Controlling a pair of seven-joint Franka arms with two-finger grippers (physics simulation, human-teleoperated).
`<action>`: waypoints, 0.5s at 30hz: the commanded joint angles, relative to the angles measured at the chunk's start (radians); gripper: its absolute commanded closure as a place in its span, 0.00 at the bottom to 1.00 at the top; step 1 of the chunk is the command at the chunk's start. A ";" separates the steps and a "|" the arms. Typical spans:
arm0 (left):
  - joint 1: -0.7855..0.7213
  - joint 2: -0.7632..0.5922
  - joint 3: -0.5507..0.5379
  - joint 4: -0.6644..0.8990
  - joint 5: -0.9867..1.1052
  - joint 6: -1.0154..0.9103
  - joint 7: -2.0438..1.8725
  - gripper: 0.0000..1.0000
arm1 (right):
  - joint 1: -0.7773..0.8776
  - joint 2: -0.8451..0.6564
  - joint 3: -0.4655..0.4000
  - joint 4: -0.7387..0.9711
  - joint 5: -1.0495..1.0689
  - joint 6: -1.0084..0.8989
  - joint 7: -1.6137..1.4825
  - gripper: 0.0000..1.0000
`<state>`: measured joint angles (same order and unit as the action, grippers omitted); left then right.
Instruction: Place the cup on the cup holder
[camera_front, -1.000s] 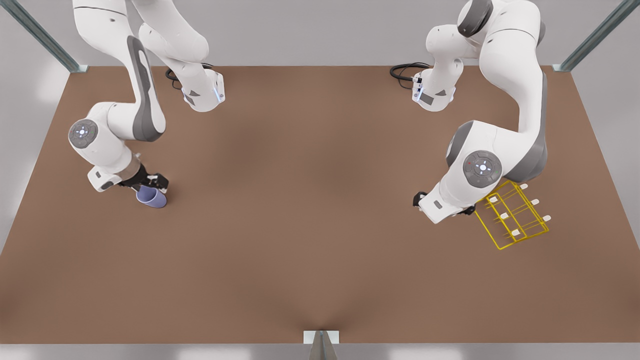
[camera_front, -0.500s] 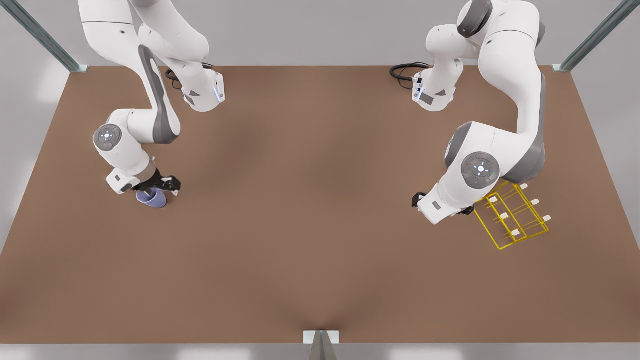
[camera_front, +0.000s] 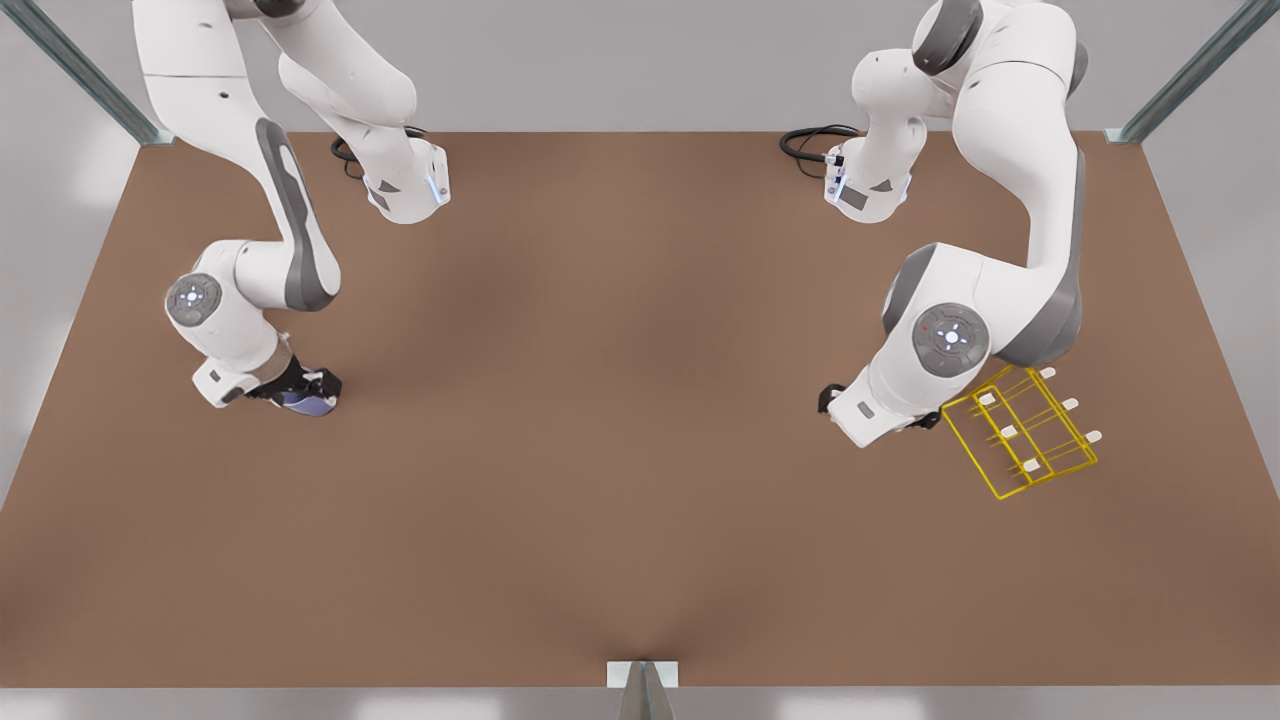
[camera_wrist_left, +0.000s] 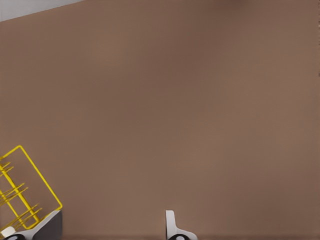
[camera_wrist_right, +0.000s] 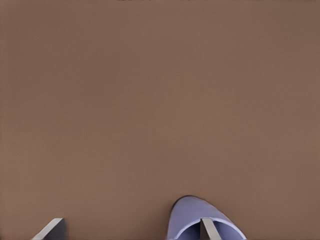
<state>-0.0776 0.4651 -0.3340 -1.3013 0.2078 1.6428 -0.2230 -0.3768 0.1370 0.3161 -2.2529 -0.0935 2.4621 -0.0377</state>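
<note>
On the brown desk I am only closing my spread right gripper around the cup, well apart from the cup holder, beside which my left gripper is waiting spread, so lifting and placing remain.

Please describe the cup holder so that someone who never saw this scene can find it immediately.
Look at the brown table, then at its side on the front view's right, beside the left gripper. There lies the cup holder, a thin yellow wire rack. Its white-capped prongs set it apart from the solid lavender cup far across.
</note>
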 joint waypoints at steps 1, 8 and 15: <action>-0.001 -0.002 0.000 0.000 0.001 -0.001 -0.024 0.00 | 0.012 0.004 0.001 0.006 0.000 0.003 -0.042 0.00; -0.001 0.000 0.000 -0.001 0.001 0.000 -0.024 0.00 | -0.013 0.018 0.001 -0.004 -0.018 0.006 -0.047 0.00; -0.001 0.000 0.000 -0.001 0.001 -0.001 -0.024 0.00 | -0.019 -0.014 0.003 -0.057 -0.034 0.014 -0.048 0.00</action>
<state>-0.0783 0.4662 -0.3340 -1.3024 0.2078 1.6429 -0.2358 -0.4009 0.1269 0.3226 -2.3043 -0.1250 2.4727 -0.0598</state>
